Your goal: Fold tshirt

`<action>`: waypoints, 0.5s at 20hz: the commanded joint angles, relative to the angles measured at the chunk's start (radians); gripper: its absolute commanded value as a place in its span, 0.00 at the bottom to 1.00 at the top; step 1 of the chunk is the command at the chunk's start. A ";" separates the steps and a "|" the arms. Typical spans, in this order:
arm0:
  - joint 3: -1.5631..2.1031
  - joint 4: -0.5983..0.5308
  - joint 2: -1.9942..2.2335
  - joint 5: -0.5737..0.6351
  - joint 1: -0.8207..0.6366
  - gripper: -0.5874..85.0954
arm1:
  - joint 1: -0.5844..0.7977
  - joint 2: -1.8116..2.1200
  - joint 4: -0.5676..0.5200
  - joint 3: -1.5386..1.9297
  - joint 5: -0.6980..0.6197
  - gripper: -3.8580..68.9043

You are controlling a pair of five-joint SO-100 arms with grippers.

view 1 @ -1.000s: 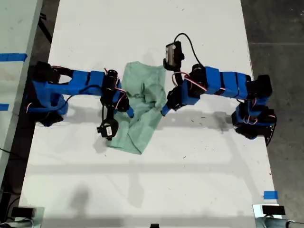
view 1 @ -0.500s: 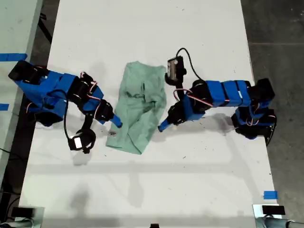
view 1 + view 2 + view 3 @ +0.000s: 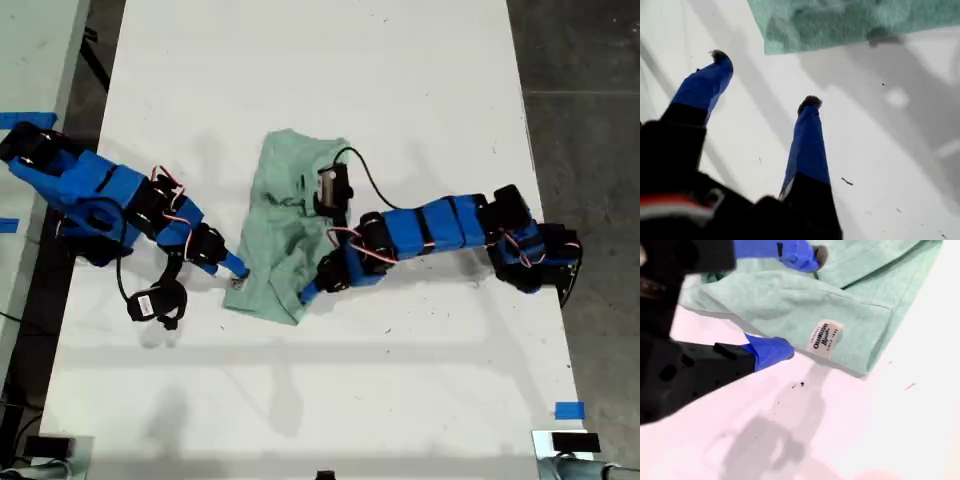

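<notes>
Exterior view: the tshirt (image 3: pixel 295 215) lies crumpled on the table (image 3: pixel 400 80). The second gripper (image 3: pixel 235 268), jaws wide, straddles its eight o'clock edge; the first gripper (image 3: pixel 308 293) gapes wide at five o'clock, holding nothing.

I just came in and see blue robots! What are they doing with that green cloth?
Two blue arms are folding a crumpled green tshirt on the white table. My second gripper is open at the edge by its label, one finger on the cloth. My first gripper is open over bare table nearby, holding nothing.
</notes>
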 commanded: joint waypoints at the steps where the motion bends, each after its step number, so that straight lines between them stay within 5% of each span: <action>1: 0.066 -0.109 0.049 -0.012 0.035 0.29 | -0.021 -0.021 -0.091 -0.084 0.017 0.46; 10: 0.100 -0.380 -0.195 0.018 0.064 0.29 | -0.028 -0.186 -0.305 -0.115 0.025 0.44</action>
